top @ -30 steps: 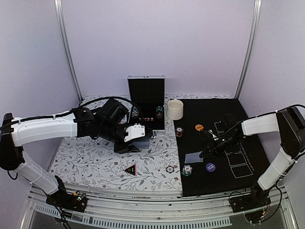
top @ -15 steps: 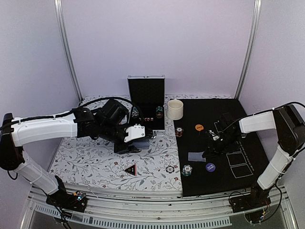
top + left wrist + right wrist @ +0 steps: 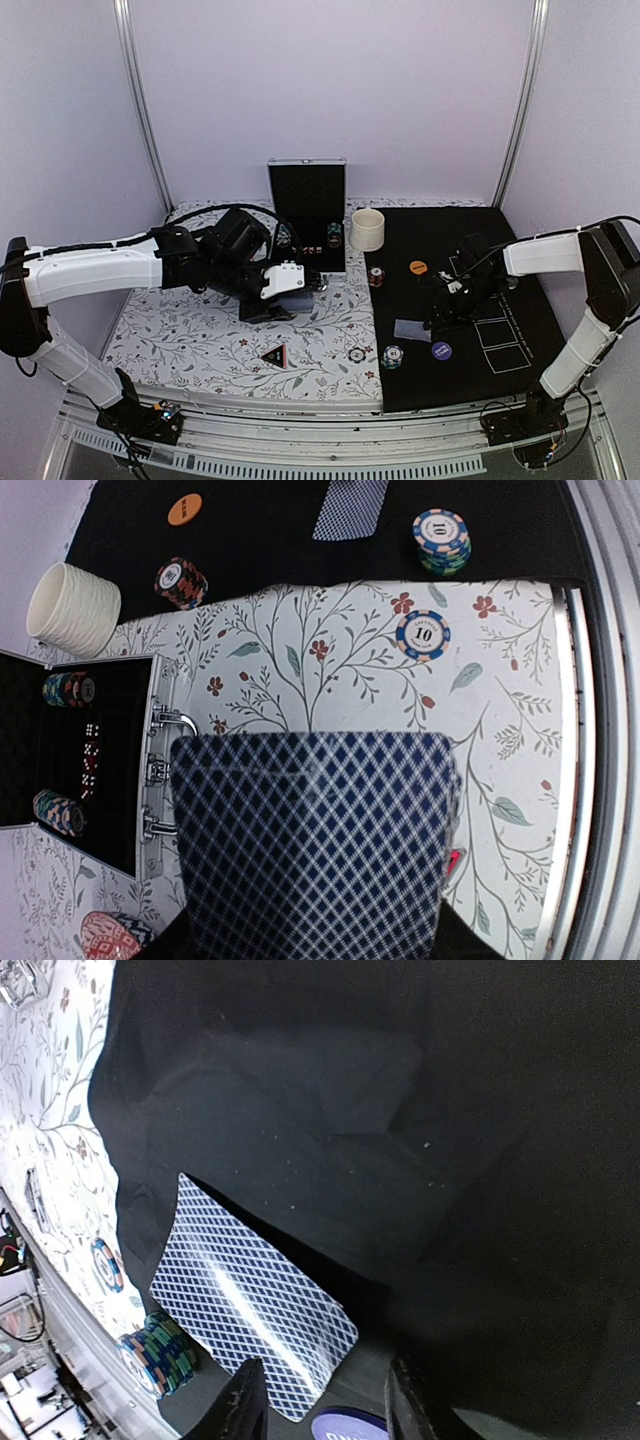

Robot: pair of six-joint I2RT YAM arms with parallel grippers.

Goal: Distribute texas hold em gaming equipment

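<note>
I hold the deck of cards (image 3: pixel 315 840) in my left jaws, with its blue-and-white checked back showing. One single card (image 3: pixel 411 329) lies flat and face down on the black mat (image 3: pixel 440 230), and nothing grips it. Seen from this card, the orange disc (image 3: pixel 418 267) is at 12 o'clock, well apart. The dark blue disc (image 3: pixel 441 350) is near, at 4 o'clock. A striped chip stack (image 3: pixel 392 356) stands near at 7 o'clock, and a second chip stack (image 3: pixel 376 276) stands at 11 o'clock. On the floral cloth (image 3: pixel 180 340), a lone chip (image 3: pixel 356 354) lies at 9 o'clock of the first stack. The black red-edged triangle marker (image 3: pixel 273 354) lies flat, further out at 9 o'clock.
</note>
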